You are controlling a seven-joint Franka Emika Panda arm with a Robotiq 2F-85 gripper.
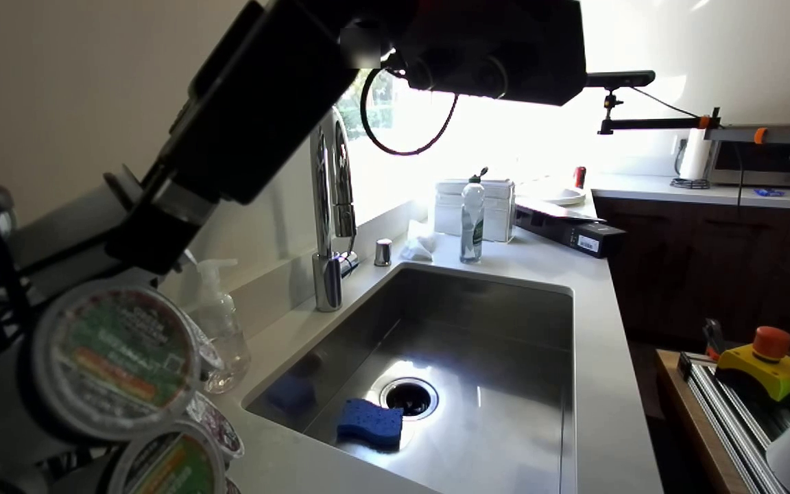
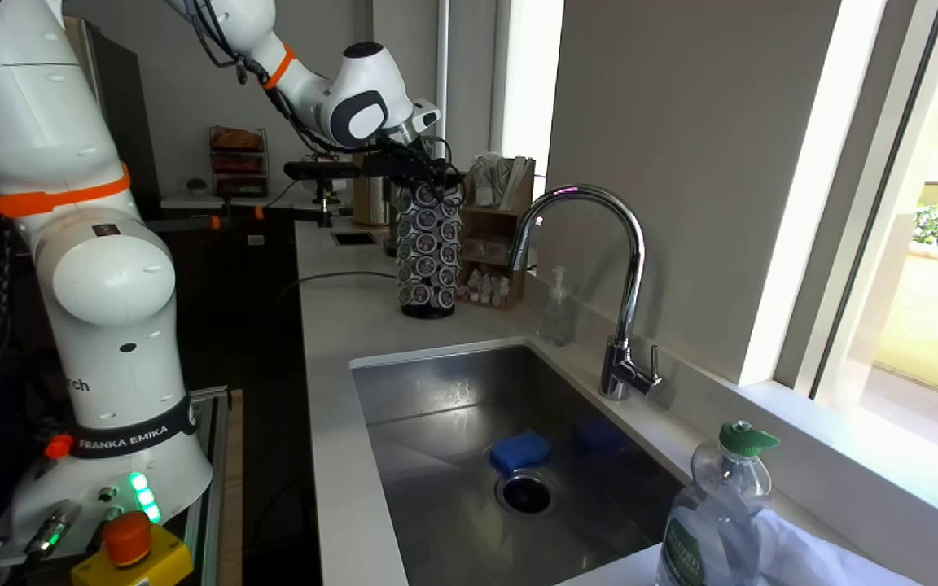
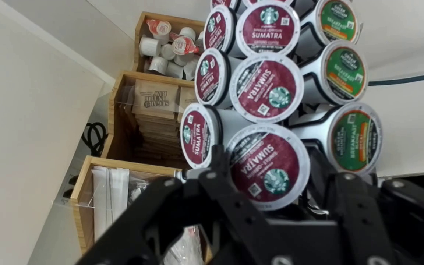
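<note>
My gripper [image 3: 269, 158] is open in the wrist view, its black fingers on either side of a maroon Sumatra coffee pod [image 3: 271, 167]. The left finger is at the pod's rim; a small gap seems to show on the right. The pod sits in a tall rack of pods [image 2: 428, 248]. Other Sumatra pods [image 3: 267, 88] are above it, and green Breakfast Blend pods [image 3: 355, 140] stand to its right. In an exterior view the gripper [image 2: 428, 167] is at the rack's top. Large pods [image 1: 117, 360] show close up in an exterior view, partly hiding the gripper.
A wooden organizer [image 3: 123, 162] with creamers, sugar packets and stirrers stands beside the rack. A steel sink [image 2: 428, 456] holds a blue sponge [image 1: 369, 422]. A faucet [image 2: 628, 301], a soap pump bottle [image 1: 223, 336] and a dish soap bottle [image 1: 472, 219] stand around it.
</note>
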